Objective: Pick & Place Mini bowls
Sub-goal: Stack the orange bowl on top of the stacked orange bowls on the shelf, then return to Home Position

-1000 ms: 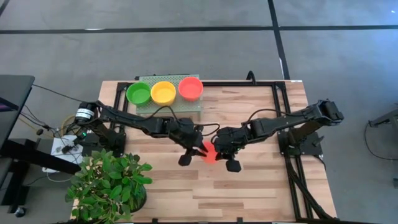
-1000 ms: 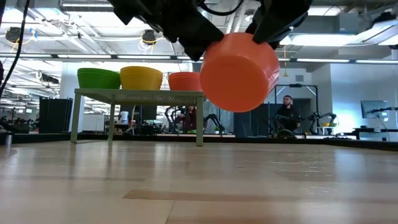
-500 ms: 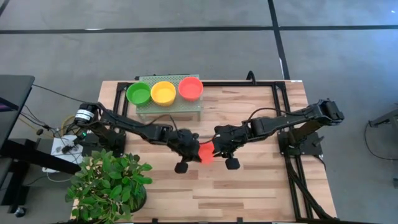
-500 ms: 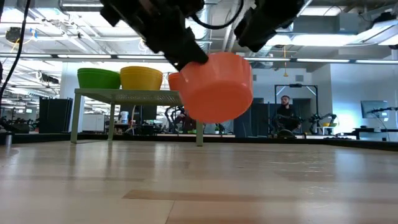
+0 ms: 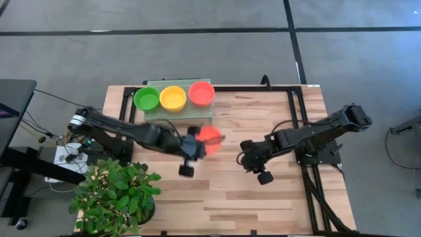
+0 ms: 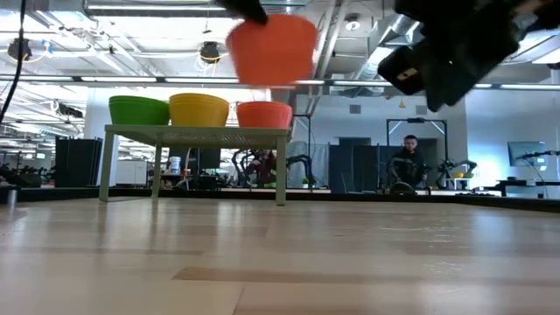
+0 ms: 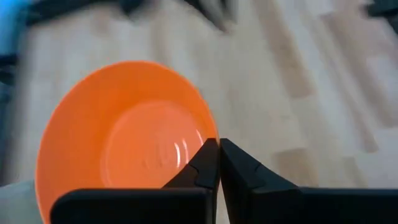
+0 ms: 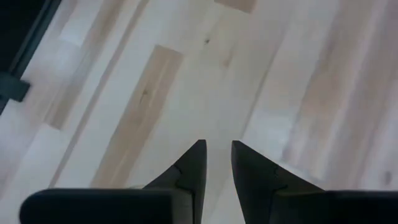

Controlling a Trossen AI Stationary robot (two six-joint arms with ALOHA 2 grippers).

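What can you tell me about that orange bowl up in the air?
The orange mini bowl is small, round and shallow, of smooth plain plastic, empty inside. The left gripper pinches its rim, fingers shut on the wall. It hangs upright above the wooden table, close to the pale green rack and touching nothing else.

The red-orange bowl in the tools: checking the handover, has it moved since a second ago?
Yes. The red-orange bowl, in the left tool, moved toward the rack.

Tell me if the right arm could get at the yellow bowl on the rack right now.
Probably not easily. The right claw holds nothing, but the left claw is carrying an orange bowl beside the rack, between it and the yellow bowl.
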